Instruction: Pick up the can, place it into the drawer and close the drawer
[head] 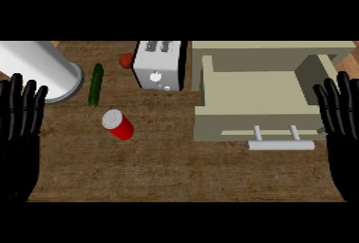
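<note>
Red cylindrical can (118, 125), silver top, left of centre on the brown woven-textured counter (175, 171) — well apart from the boxy beige drawer (231, 122), open at right, pale bar handle (280, 145). Left hand (21, 118) at left edge, right hand (341, 114) at right edge — both upright, fingers straight and slightly apart, holding nothing.

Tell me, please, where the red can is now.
In the head view the red can is on the left half of the counter, just below the green cucumber and to the left of the open drawer.
</note>
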`<state>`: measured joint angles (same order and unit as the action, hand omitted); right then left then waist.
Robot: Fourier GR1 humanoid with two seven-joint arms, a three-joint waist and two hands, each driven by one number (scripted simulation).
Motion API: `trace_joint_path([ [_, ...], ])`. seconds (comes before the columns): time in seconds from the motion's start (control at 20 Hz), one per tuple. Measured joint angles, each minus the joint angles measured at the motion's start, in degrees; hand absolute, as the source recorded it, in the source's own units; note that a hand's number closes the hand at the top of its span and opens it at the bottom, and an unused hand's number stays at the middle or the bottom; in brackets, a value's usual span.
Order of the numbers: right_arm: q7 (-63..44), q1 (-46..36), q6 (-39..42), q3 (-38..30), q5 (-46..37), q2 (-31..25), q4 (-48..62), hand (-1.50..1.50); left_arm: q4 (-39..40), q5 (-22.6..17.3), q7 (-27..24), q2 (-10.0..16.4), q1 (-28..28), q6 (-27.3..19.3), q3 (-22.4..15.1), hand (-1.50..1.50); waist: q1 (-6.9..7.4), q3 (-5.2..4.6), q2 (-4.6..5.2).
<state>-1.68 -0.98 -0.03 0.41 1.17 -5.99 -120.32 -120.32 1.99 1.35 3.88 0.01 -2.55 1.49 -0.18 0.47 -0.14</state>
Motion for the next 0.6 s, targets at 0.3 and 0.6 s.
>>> trace_joint_path([
  [0.3,1.6,-0.4,-0.5,-0.3,-1.6,0.3,0.1,-1.50,3.6,-1.4,-1.7,-0.5,-5.5,3.6,-4.4,-1.50,-0.21,-0.36,0.15],
  [0.6,-7.3,3.9,-2.0,-1.0,-1.9,0.5,1.7,-1.50,8.6,0.4,11.2,-0.2,-6.3,2.9,-6.5,-1.50,-0.46,-0.41,0.24],
])
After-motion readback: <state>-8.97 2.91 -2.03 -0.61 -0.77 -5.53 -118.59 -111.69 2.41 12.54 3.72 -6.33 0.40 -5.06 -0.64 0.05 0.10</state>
